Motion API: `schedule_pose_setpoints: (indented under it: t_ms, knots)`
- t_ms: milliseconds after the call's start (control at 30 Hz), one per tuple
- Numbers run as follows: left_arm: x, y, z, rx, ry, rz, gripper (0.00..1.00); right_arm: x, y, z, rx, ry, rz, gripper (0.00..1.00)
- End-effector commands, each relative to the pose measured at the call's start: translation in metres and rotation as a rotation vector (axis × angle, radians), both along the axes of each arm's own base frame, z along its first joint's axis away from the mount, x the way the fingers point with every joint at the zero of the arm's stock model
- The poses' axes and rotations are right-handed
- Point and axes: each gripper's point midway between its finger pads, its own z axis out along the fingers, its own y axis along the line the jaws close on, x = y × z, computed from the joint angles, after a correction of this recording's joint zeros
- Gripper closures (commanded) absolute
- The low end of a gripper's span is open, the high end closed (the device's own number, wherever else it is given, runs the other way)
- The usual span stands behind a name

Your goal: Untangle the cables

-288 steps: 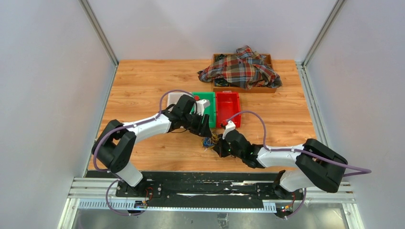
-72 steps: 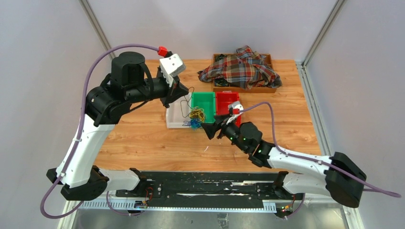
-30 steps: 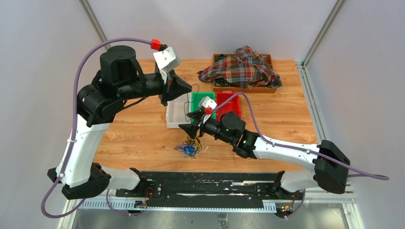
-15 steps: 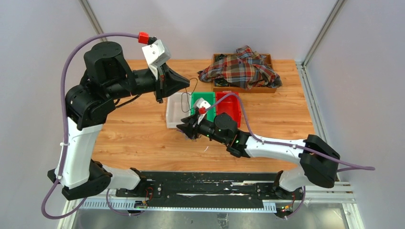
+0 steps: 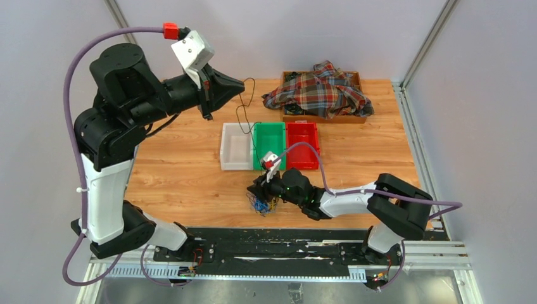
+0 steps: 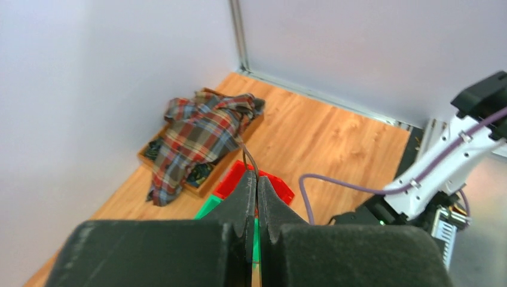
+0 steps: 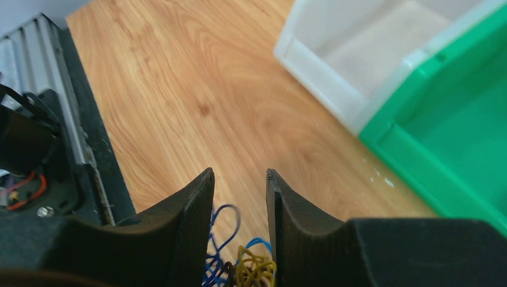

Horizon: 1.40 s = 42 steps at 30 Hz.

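Observation:
My left gripper (image 5: 241, 85) is raised high over the table's back and is shut on a thin dark cable (image 5: 242, 114) that hangs in loose bends toward the bins. In the left wrist view the fingertips (image 6: 257, 179) pinch that cable (image 6: 247, 158). My right gripper (image 5: 255, 189) is low at the table's near middle, open, at a small tangle of blue and yellow cables (image 5: 260, 206) hanging above the wood. In the right wrist view the blue cable (image 7: 224, 239) and the yellow cable (image 7: 254, 267) lie between the parted jaws (image 7: 239, 176).
A white bin (image 5: 236, 155), a green bin (image 5: 270, 152) and a red bin (image 5: 302, 144) stand side by side mid-table. A wooden box under a plaid shirt (image 5: 320, 95) sits at the back right. Black rails run along the near edge.
My left arm has risen further up and back, drawing the dark cable away from the tangle. My right gripper has risen a little; the blue and yellow tangle now hangs above the table.

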Motion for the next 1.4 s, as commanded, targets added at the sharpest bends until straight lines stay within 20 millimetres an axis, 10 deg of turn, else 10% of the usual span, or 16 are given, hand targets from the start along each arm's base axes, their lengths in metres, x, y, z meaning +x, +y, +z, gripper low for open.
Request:
schedule_pose_setpoints:
  t_ms: [0, 433, 900, 1367]
  knots:
    - [0.007, 0.017, 0.037, -0.068, -0.113, 0.111, 1.00, 0.010, -0.019, -0.022, 0.002, 0.016, -0.092, 0.61]
    - [0.018, 0.089, 0.130, -0.319, -0.487, 0.471, 1.00, 0.012, -0.062, -0.074, -0.082, 0.044, -0.223, 0.52]
    - [-0.009, 0.180, 0.217, -0.605, -0.823, 0.855, 1.00, 0.017, -0.070, -0.077, -0.095, 0.028, -0.266, 0.40]
    - [-0.043, 0.192, 0.270, -0.669, -1.052, 0.857, 0.99, 0.015, -0.077, -0.086, -0.122, 0.042, -0.278, 0.42]
